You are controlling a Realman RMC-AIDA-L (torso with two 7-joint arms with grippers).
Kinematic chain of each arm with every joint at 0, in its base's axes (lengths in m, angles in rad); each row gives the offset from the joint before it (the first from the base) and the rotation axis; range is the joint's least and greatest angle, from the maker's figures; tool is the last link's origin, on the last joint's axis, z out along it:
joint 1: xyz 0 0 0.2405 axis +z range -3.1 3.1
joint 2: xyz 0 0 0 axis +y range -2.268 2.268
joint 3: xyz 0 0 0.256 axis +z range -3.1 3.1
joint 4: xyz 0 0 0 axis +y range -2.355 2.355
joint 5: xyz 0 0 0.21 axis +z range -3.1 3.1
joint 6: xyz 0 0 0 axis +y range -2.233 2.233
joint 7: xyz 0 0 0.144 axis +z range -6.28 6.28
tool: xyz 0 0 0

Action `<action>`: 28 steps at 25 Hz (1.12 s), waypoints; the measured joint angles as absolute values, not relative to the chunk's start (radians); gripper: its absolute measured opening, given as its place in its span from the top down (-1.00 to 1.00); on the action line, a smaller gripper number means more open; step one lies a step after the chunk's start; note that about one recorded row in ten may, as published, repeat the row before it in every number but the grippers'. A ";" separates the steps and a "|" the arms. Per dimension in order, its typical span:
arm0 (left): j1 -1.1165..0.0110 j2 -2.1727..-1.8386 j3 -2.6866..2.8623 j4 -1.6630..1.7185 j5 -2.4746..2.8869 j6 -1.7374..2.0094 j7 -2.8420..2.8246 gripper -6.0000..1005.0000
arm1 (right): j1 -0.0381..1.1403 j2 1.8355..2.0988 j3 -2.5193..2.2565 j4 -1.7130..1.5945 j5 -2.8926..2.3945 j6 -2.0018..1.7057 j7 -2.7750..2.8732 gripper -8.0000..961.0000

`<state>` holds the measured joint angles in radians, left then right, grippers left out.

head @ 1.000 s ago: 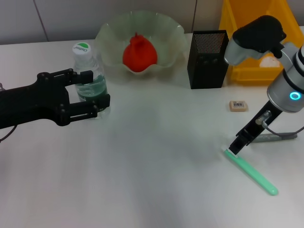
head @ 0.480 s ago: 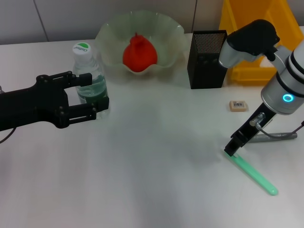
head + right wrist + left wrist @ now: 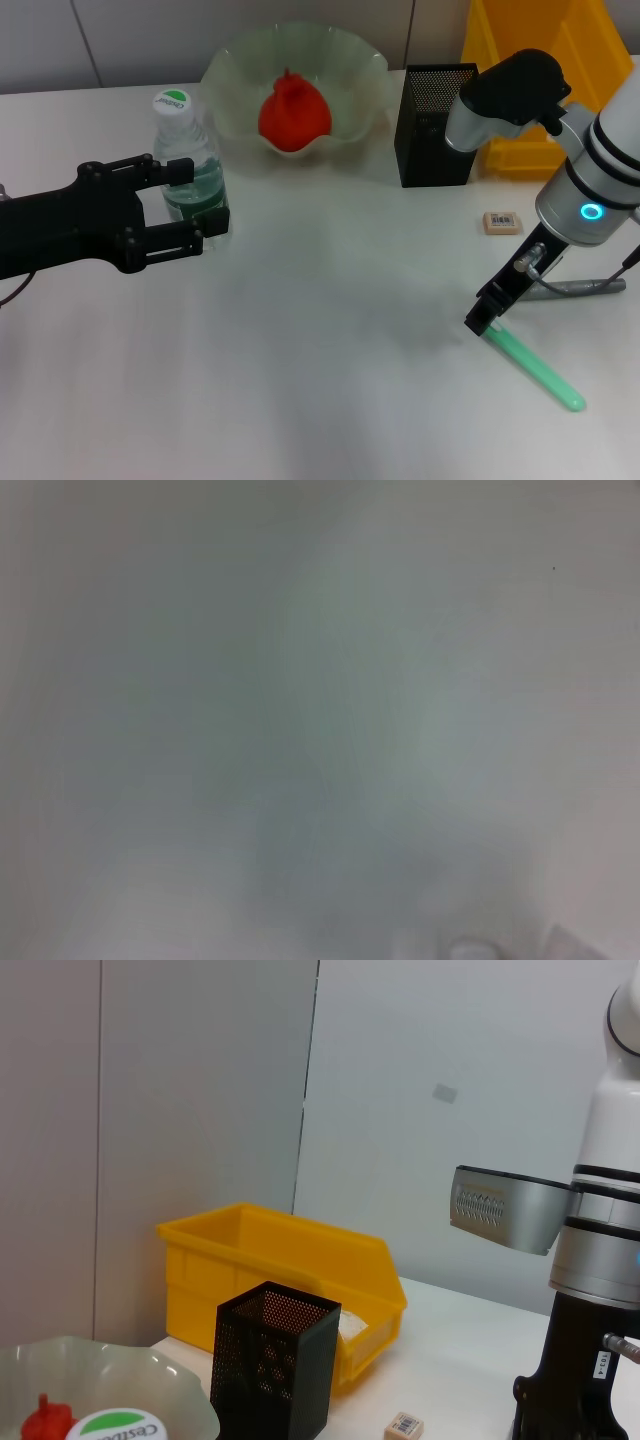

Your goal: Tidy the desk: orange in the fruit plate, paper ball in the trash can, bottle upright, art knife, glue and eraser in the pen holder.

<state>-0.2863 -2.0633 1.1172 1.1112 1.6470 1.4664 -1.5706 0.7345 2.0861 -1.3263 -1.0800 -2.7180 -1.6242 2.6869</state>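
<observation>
The bottle (image 3: 187, 160) stands upright at the left; its cap also shows in the left wrist view (image 3: 118, 1426). My left gripper (image 3: 205, 200) is open, its fingers in front of the bottle. The orange (image 3: 293, 115) lies in the fruit plate (image 3: 230, 70). The pen holder (image 3: 437, 125) stands before the trash can (image 3: 545, 90). A white wad, likely the paper ball (image 3: 350, 1325), lies in the can. The eraser (image 3: 502, 222) lies on the table. My right gripper (image 3: 483, 320) points down onto the far end of a pale green stick (image 3: 535, 368). A grey pen-shaped tool (image 3: 580, 287) lies beside it.
The right arm's elbow (image 3: 510, 90) hangs over the pen holder and the trash can's front. The table (image 3: 320, 380) is white. The right wrist view shows only a blurred pale greenish surface.
My right gripper has slid a little left and down over the green stick's white end. My left arm has barely moved; the bottle stays put.
</observation>
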 joint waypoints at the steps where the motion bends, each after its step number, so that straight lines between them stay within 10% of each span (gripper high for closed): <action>1: -0.286 -2.063 1.117 1.111 1.647 1.466 -1.570 -0.47 | 0.735 2.086 -1.327 -1.080 -2.718 -1.624 2.688 0.04; 28: -0.281 -2.063 1.106 1.107 1.647 1.472 -1.568 -0.47 | 0.747 2.084 -1.338 -1.038 -2.726 -1.611 2.692 0.06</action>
